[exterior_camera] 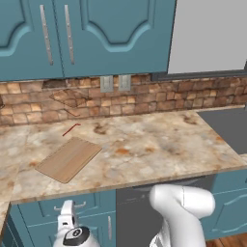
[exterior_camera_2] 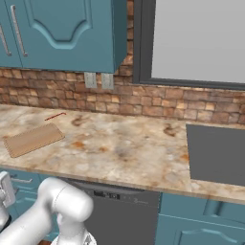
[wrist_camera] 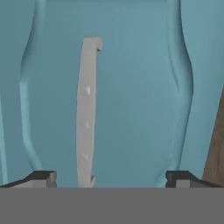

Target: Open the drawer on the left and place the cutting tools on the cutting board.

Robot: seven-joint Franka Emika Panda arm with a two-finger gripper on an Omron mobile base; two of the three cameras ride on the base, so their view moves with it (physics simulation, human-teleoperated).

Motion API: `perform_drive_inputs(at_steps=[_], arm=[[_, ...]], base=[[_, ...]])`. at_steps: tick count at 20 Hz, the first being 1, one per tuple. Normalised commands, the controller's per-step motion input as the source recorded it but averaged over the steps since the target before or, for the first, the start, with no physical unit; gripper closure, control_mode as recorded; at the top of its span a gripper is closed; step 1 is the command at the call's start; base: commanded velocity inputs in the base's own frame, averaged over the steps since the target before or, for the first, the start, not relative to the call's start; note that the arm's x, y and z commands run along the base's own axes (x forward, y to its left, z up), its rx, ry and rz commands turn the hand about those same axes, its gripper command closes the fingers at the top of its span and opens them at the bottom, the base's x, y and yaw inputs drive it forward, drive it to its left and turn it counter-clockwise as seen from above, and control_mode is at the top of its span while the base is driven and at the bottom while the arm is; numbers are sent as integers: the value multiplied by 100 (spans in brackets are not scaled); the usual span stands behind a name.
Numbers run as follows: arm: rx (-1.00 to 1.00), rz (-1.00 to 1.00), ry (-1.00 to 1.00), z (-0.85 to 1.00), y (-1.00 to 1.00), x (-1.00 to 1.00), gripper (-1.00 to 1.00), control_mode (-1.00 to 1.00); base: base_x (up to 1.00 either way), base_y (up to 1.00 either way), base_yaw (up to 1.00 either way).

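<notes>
The teal drawer point(exterior_camera: 44, 208) sits shut under the counter's left end, and its front point(wrist_camera: 131, 109) faces the hand camera at close range. Its silver bar handle point(wrist_camera: 86, 113) runs between my fingertips point(wrist_camera: 43, 178), a little off centre toward one finger. My gripper point(exterior_camera: 67, 209) point(exterior_camera_2: 5, 185) point(wrist_camera: 111, 179) is open just in front of that handle, with nothing held. The light-brown cutting board point(exterior_camera: 69, 159) point(exterior_camera_2: 33, 139) lies bare on the counter above the drawer. The cutting tools are hidden.
A thin bent red stick point(exterior_camera: 71, 129) point(exterior_camera_2: 55, 116) lies behind the board near the brick wall. A dark dishwasher front point(exterior_camera: 135, 212) point(exterior_camera_2: 119, 210) stands right of the drawer. A grey cooktop point(exterior_camera: 229, 128) point(exterior_camera_2: 215, 153) is at the counter's right. Teal upper cabinets point(exterior_camera: 111, 34) hang above.
</notes>
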Motion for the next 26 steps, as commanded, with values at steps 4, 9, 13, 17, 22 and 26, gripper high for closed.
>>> perform_drive_inputs(at_steps=[4,9,13,17,22,26], arm=[[0,0,-4,-25,12,35,-100,-100],[0,0,-3,-29,12,34,-100,-100],[0,0,-3,-36,13,27,-100,-100],[0,0,-5,-27,8,28,-100,-100],[0,0,-2,-6,1,11,100,-100],[0,0,0,0,0,0,100,-100]], base=[[0,0,0],[0,0,0],[0,0,0],[0,0,0],[0,0,0],[0,0,0]])
